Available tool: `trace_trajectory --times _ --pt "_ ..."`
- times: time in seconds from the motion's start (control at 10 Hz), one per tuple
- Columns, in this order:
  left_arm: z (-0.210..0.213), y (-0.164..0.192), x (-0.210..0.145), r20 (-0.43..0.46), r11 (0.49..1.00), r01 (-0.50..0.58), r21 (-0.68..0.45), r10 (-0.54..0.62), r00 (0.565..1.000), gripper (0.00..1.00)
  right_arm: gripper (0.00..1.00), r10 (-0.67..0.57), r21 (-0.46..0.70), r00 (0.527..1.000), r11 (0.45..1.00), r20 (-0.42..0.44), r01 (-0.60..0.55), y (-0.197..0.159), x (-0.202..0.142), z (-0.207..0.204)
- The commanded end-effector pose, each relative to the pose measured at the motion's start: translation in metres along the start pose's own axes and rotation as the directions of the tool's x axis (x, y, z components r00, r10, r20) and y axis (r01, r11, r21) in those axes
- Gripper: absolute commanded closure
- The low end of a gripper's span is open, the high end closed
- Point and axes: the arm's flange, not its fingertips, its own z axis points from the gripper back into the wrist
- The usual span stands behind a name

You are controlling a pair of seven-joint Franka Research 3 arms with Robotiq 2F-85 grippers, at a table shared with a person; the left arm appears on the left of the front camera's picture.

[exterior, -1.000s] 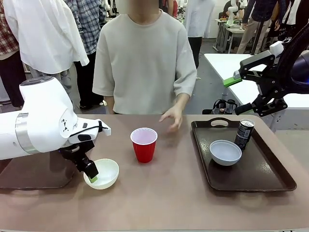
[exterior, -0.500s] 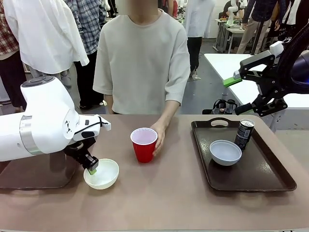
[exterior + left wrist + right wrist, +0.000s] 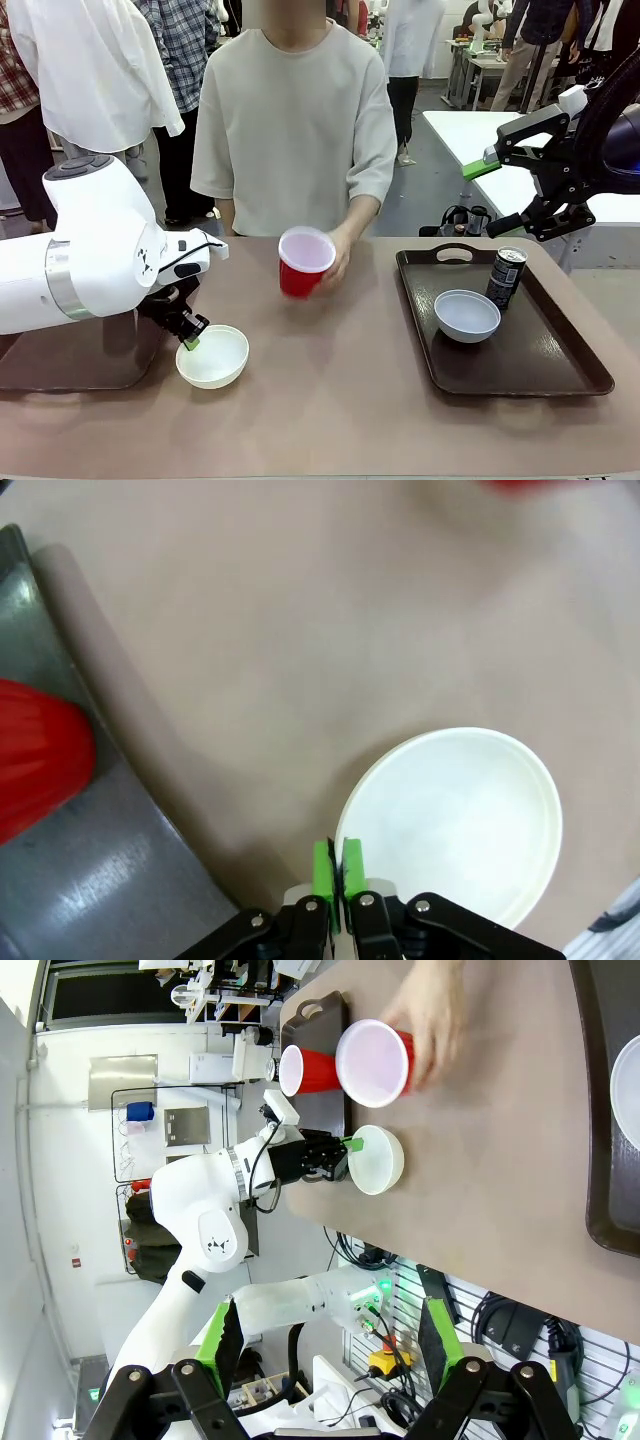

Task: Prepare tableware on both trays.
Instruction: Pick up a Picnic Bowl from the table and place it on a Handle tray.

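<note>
Left gripper [image 3: 189, 334], lower left of the front view, has its green pads pressed together at the left rim of the white bowl [image 3: 213, 356], and we judge it should carry that bowl onto the dark tray [image 3: 95, 865] beside it without tipping. Up at the right edge, our right gripper [image 3: 494, 190] hangs spread wide, holding nothing, while the person's hand [image 3: 337, 257] lifts a red cup [image 3: 303, 262] at centre.

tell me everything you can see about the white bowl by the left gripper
The white bowl is shallow, round, smooth and plastic-looking, with nothing in it. It sits upright on the brown table, just right of the left tray, not on it. The left gripper is shut on its left rim, one green pad inside and one outside. Nothing else touches it.
</note>
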Motion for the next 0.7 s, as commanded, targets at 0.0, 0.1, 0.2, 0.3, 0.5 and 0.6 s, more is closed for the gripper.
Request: trace_trajectory --times 0.0,0.1,0.2,0.3,0.5,0.6 --pt "0.004 -0.015 0.000 0.089 0.992 -0.106 0.070 0.100 0.991 1.00 0.08 0.018 0.006 1.000 1.000 -0.013 -0.018 -0.001 0.003 0.001" --pt "0.027 -0.008 0.000 0.042 0.998 -0.055 -0.039 0.057 0.998 1.00 0.08 0.018 0.006 1.000 1.000 -0.013 -0.018 -0.001 0.003 0.001" --pt "0.049 -0.002 0.002 0.027 0.994 -0.107 -0.007 0.107 0.994 1.00 0.08 0.018 0.006 1.000 1.000 -0.013 -0.018 -0.001 0.003 0.001" --pt "0.075 0.002 0.006 0.029 0.993 -0.117 0.014 0.117 0.993 1.00 0.08 0.018 0.006 1.000 1.000 -0.013 -0.018 -0.001 0.003 0.001" --pt "0.118 0.010 0.018 0.016 0.985 -0.142 0.101 0.142 0.990 1.00 0.08 0.018 0.006 1.000 1.000 -0.013 -0.018 -0.001 0.003 0.001" --pt "0.132 0.014 0.023 0.008 0.979 -0.154 0.135 0.154 0.988 1.00 0.08 0.018 0.006 1.000 1.000 -0.013 -0.018 -0.001 0.003 0.001"
